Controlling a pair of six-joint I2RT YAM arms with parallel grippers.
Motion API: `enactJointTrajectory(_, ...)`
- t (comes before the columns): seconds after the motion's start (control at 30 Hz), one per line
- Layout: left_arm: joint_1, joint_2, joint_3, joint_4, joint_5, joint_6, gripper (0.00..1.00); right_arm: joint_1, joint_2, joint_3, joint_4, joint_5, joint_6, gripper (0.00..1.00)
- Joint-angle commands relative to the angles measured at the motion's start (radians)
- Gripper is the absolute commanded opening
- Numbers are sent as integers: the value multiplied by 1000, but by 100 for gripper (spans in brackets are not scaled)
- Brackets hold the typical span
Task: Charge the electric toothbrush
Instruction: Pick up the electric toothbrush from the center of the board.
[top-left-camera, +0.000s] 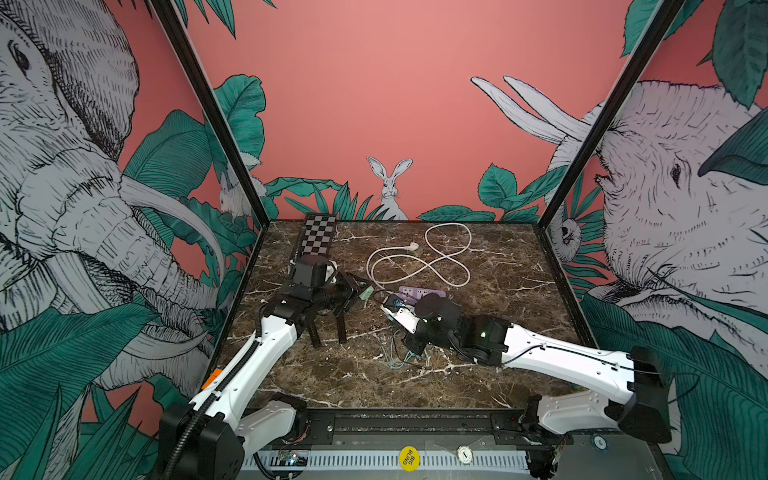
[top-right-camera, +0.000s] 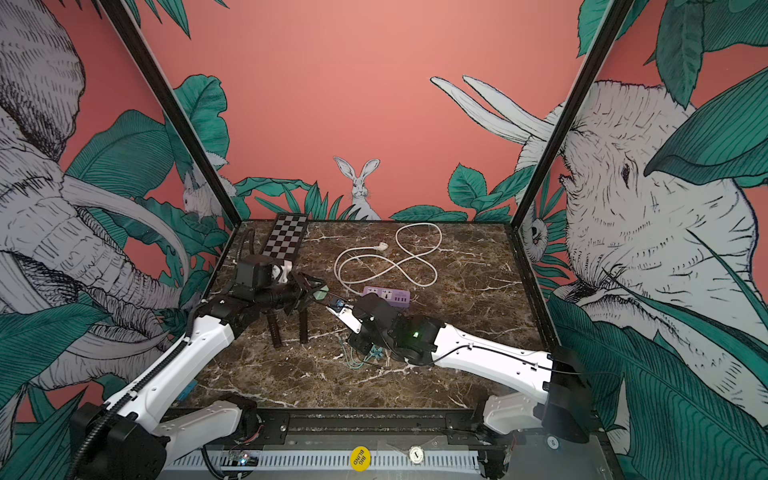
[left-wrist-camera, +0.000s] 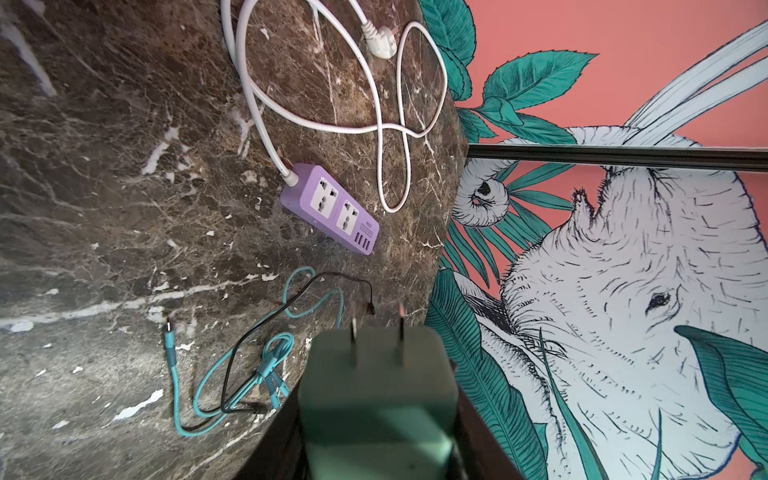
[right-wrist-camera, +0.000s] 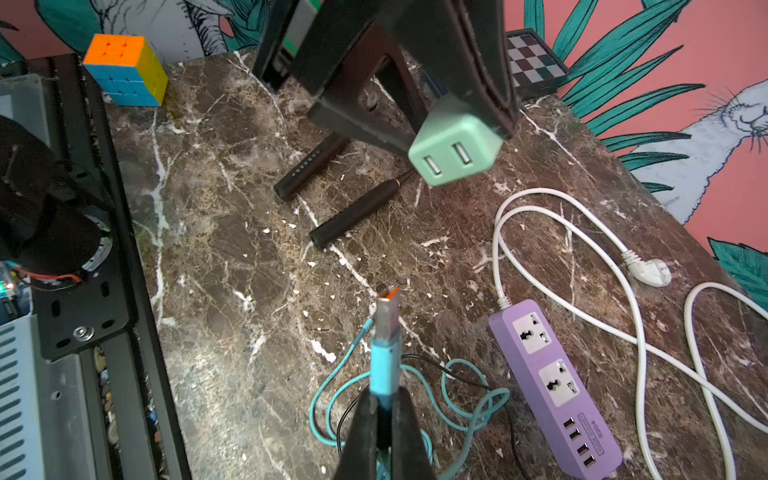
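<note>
veined marble top; left claw clamps boxy mint adapter, right claw pinches teal usb plug, purple strip at its 2 o'clock.

The left hand hides the upper ends of the black toothbrush pieces in the right wrist view. The green charger is blurred in the left wrist view, its base cut off. The right arm partly covers the power strip in both top views.

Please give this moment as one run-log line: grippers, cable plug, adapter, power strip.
left gripper: shut on green adapter | right gripper: shut on teal USB plug | plug and adapter: apart | power strip: all sockets empty
</note>
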Motion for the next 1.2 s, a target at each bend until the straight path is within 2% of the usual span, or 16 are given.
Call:
enactJointTrajectory(0.0,-12,-15,-21,38,-6,-27,0,0,54,51,32,45,33,0)
enactJointTrajectory(0.23,-16,-18,-30,40,-10,-30,0,0,110,94,18,124,98,0)
enactJointTrajectory(0.37,-17,-18,-42,41,-14,-32,0,1,113,108,37,124,134,0)
enactJointTrajectory(0.6,-21,-20,-54,51,-18,-38,0,28,205,251,-115,184,231,0)
enactJointTrajectory(0.8,-21,-24,-59,42,-35,-40,0,68,221,247,-131,277,283,0)
enactJointTrajectory(0.93,-21,-30,-54,28,-46,-33,0,67,218,242,-142,288,316,0)
enactJointTrajectory(1.17,-25,-41,-62,12,-65,-41,0,68,315,368,-300,299,413,0)
